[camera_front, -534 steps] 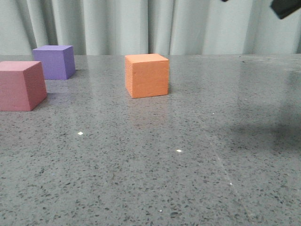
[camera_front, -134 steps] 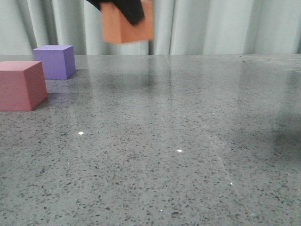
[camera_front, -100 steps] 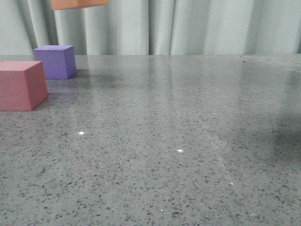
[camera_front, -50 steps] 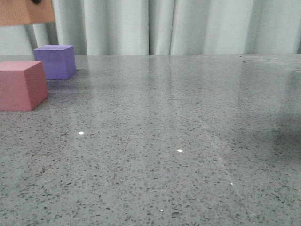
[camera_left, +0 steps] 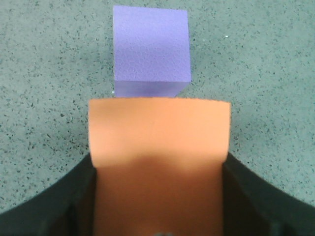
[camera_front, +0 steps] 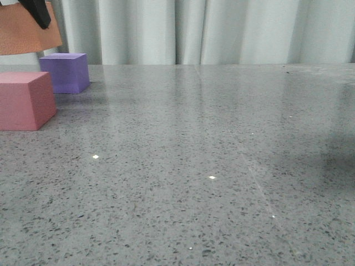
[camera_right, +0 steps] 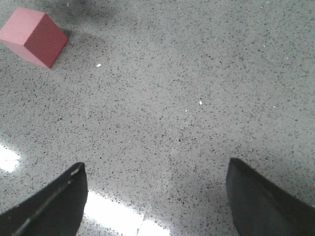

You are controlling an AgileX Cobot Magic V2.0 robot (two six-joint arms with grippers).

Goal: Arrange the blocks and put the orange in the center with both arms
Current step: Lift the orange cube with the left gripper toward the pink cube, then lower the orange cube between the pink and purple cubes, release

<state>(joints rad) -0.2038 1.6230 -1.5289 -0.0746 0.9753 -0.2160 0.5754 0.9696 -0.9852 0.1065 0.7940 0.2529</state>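
Orange cube (camera_left: pixel 158 162) pinched between the two black fingers (camera_left: pixel 64 206) of the left gripper (camera_left: pixel 158 196), jaws pressed flat against its opposite sides and spread only as wide as the cube itself. Held in the air, clear of the grey speckled tabletop (camera_front: pixel 211 166). Seen in the front view as an orange block (camera_front: pixel 28 33) at the upper left edge, partly cut off by the frame, with a dark bit of finger (camera_front: pixel 36 12) over its top corner. Relative to the purple cube (camera_front: pixel 65 72): orange cube above it and a little toward the camera, not touching it; pink-red cube (camera_front: pixel 25 101) just beside the purple one, nearer the camera, resting on the table. Purple cube (camera_left: pixel 151 51) shown from above in the left wrist view, lying just past the far edge of the held orange cube, apart from the fingers; pink-red cube not shown there. Right gripper (camera_right: pixel 157 201) out of the front view; in the right wrist view its two dark fingertips (camera_right: pixel 51 204) spread wide over bare tabletop (camera_right: pixel 187 98), holding and touching nothing. Pink-red cube (camera_right: pixel 33 37) caught in that view well apart from the right fingers, with neither the purple nor the orange cube visible there.
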